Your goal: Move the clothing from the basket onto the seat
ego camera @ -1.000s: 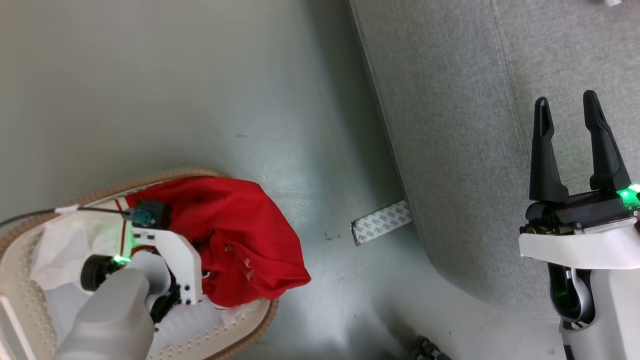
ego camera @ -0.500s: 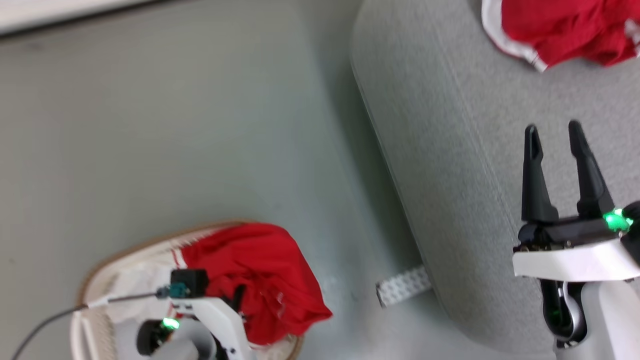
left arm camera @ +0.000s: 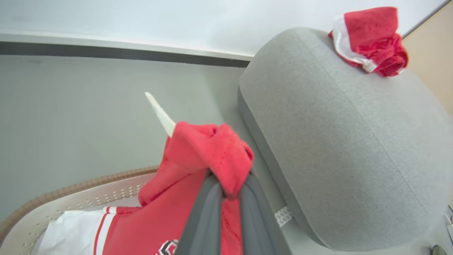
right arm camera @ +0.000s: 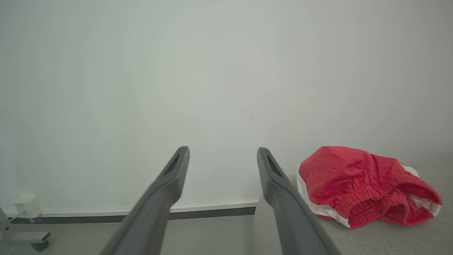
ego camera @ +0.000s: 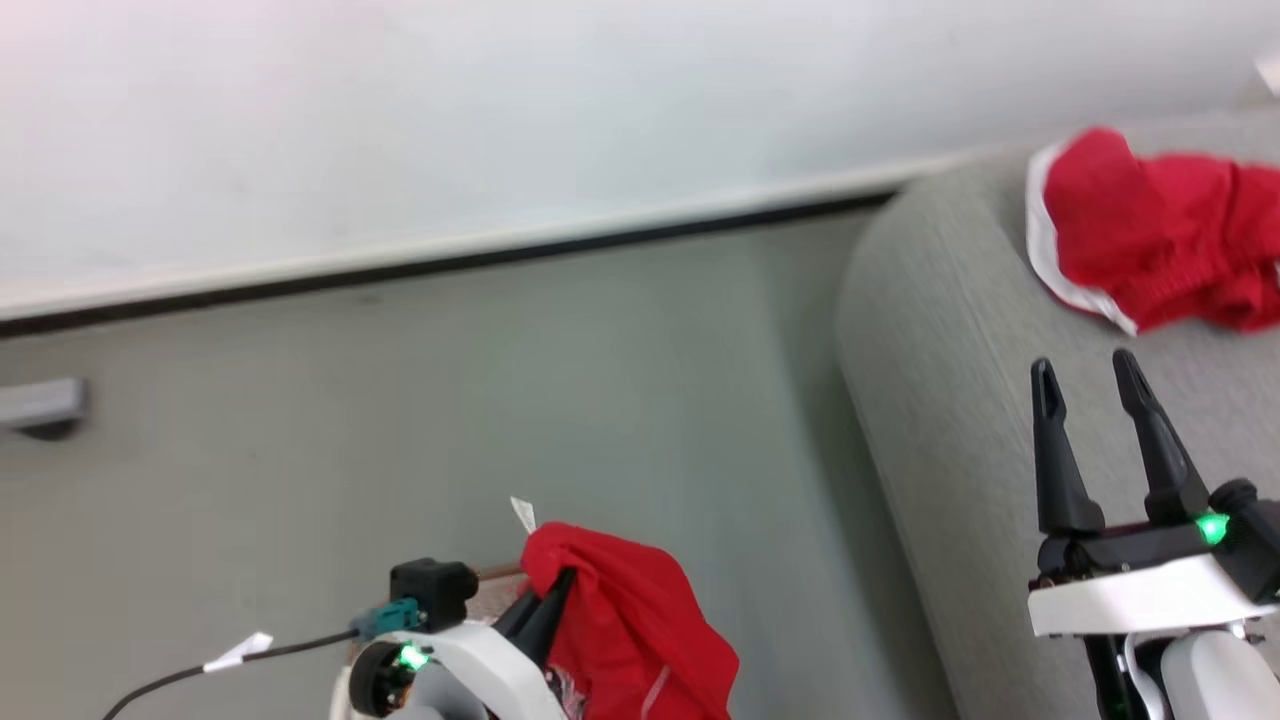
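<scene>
Just above the basket (left arm camera: 88, 193), a red garment (left arm camera: 208, 148) is clamped by the left gripper (left arm camera: 230, 186); the right gripper (ego camera: 1082, 362) is spread apart over the seat (ego camera: 960, 400), near a second garment (ego camera: 1150, 230).

The light is bright, even and diffuse. In the head view the wall (ego camera: 600, 100) washes out toward white at upper left, and the whole frame is soft, its edges smeared. A broad faint shadow darkens the floor (ego camera: 780, 420) along the seat (ego camera: 940, 420). Green lamps (ego camera: 1213, 528) flare at lower left and lower right. In the left wrist view the wide lens bulges the seat, and the left fingers (left arm camera: 207, 219) at bottom centre are out of focus. In the right wrist view the right fingers (right arm camera: 155, 205) blur likewise, while the clothing (right arm camera: 354, 177) at lower right is sharp.
</scene>
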Controlling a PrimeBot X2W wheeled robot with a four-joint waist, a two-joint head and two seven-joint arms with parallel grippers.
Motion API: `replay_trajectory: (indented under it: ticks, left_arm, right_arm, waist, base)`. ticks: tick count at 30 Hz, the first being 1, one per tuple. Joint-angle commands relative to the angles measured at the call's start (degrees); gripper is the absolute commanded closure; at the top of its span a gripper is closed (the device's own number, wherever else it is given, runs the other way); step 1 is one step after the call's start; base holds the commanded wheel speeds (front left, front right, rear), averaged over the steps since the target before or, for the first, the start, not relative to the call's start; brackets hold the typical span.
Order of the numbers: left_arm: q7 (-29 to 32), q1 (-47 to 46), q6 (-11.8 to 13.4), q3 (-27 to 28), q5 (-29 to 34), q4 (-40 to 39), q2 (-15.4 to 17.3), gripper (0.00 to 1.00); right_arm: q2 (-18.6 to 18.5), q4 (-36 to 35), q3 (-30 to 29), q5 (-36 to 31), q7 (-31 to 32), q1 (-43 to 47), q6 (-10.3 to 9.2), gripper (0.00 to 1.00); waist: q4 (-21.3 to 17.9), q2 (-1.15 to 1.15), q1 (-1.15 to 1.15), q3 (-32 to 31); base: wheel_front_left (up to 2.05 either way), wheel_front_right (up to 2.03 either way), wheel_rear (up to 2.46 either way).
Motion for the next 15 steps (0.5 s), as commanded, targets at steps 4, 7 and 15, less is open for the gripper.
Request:
replay_trajectory:
  ticks: [4, 7, 15]
  left_arm:
    - [-0.1, 3.6, 0.2, 3.7, 4.0, -8.6, 0.9, 1.00]
    - [-0.1, 4.8, 0.4, 5.6, 6.1, -14.1, 1.4, 1.00]
    - [1.1, 2.9, 2.9, 7.3, 9.2, -27.7, 4.0, 1.00]
  right_arm:
    - [-1.3, 0.6, -0.4, 0.6, -0.2, 3.1, -0.13, 0.00]
    - [-1.4, 1.0, -0.3, 0.8, -0.2, 4.5, -0.13, 0.00]
    - [-1.0, 1.7, 0.9, 1.4, -0.1, 6.7, -0.13, 0.00]
  waist:
    - [7.5, 0.00, 0.02, -8.1]
    - [9.0, 0.00, 0.02, -9.9]
    - [11.0, 0.00, 0.02, -12.8]
  base:
    - [0.00, 0.00, 0.00]
    - [0.00, 0.00, 0.00]
    - [0.00, 0.00, 0.00]
